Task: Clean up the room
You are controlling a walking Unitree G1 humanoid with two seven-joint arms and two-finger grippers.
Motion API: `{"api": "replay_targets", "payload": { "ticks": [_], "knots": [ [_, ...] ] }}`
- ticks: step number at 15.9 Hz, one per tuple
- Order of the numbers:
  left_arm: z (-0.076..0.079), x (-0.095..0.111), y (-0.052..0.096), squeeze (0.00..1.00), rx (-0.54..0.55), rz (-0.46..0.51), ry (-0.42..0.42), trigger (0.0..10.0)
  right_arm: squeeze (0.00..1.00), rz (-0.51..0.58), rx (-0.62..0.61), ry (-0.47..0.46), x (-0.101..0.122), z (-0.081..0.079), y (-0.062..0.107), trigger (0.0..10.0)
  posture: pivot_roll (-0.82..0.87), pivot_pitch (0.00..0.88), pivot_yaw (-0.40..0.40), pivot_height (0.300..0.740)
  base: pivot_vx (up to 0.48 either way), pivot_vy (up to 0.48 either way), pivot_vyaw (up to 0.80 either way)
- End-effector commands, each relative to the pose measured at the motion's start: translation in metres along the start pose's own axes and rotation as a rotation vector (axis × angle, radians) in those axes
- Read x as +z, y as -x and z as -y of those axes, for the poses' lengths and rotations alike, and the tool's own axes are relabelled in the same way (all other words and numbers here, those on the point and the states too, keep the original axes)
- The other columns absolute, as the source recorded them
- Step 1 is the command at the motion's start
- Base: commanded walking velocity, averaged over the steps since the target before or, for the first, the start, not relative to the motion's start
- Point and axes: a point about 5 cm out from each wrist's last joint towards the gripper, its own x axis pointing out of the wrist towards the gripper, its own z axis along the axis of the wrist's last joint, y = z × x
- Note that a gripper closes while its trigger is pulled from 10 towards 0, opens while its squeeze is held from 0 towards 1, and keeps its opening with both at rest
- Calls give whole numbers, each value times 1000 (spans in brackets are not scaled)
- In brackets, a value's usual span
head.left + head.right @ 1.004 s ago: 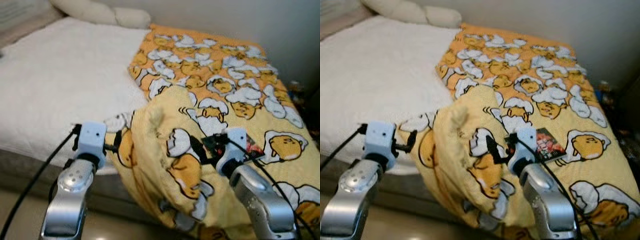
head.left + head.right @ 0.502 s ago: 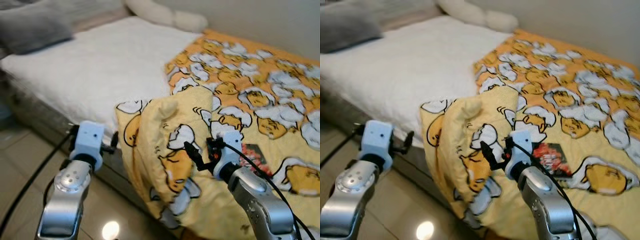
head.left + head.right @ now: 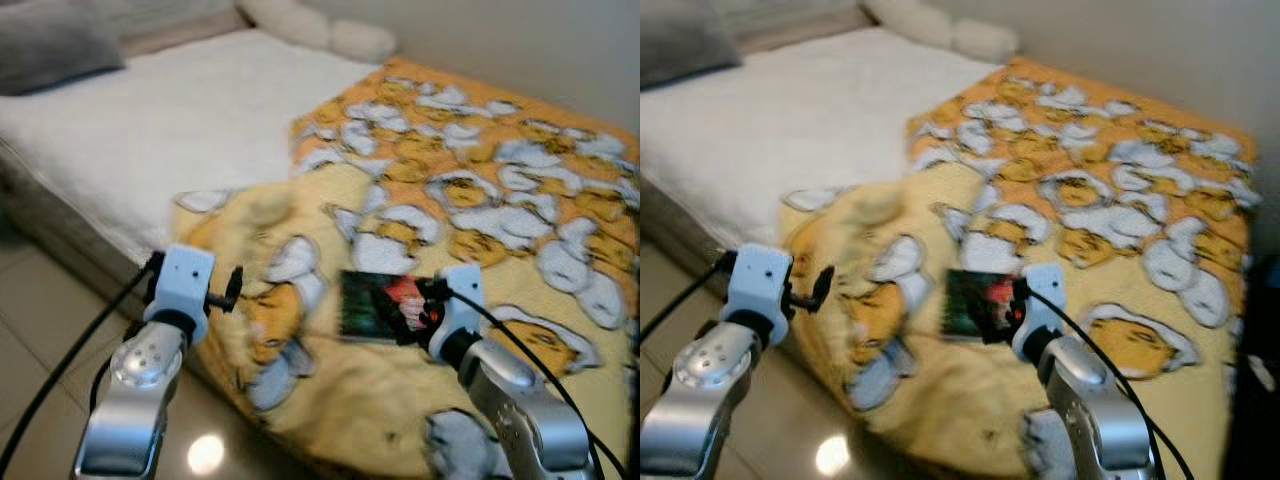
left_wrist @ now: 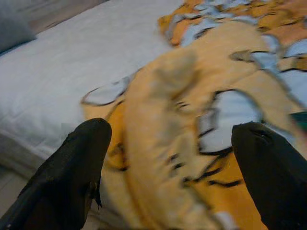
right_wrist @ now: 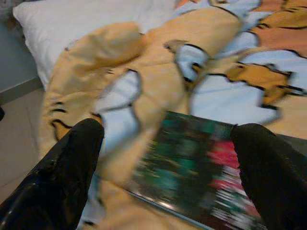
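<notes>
Both grippers gape wide, the right gripper [image 5: 165, 139] with a dark book [image 5: 194, 167] between its jaws, the left gripper [image 4: 172, 143] framing the yellow blanket [image 4: 168, 96].

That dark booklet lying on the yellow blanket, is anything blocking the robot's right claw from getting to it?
Nothing visible does. The booklet lies flat on top of the yellow blanket, uncovered, just ahead of the right gripper, whose fingers are spread wide with the booklet showing between them. The blanket's bunched fold sits beside it, toward the left gripper.
</notes>
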Motion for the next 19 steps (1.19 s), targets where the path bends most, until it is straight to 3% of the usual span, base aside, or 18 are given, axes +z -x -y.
{"api": "replay_targets", "payload": {
  "ticks": [1,3,9,12,15,19],
  "knots": [
    [7,0,1,1000,-42,3,-7,10000,1000,-8,-6,-14,-2,4,3,10000,-116,0,-47,740,0,0,0],
    [3,1,1,1000,-67,2,-21,10000,1000,-8,20,-31,1,-3,1,10000,-114,0,-45,740,0,0,0],
    [9,-3,4,1000,-127,-19,-55,10000,1000,-25,-48,-128,0,9,-8,10000,-109,0,-36,740,0,0,0],
    [17,-2,10,1000,-295,-30,8,10000,1000,-133,-169,-299,-8,31,-31,10000,-102,0,-36,740,0,0,0],
    [21,2,16,1000,-487,-12,-9,10000,1000,-203,-238,-455,-24,53,-46,10000,-126,0,-20,740,0,0,0],
    [26,7,17,1000,-598,-5,27,10000,1000,-278,-322,-449,-37,71,-47,10000,-135,0,-40,740,0,0,0]
  ]
}}
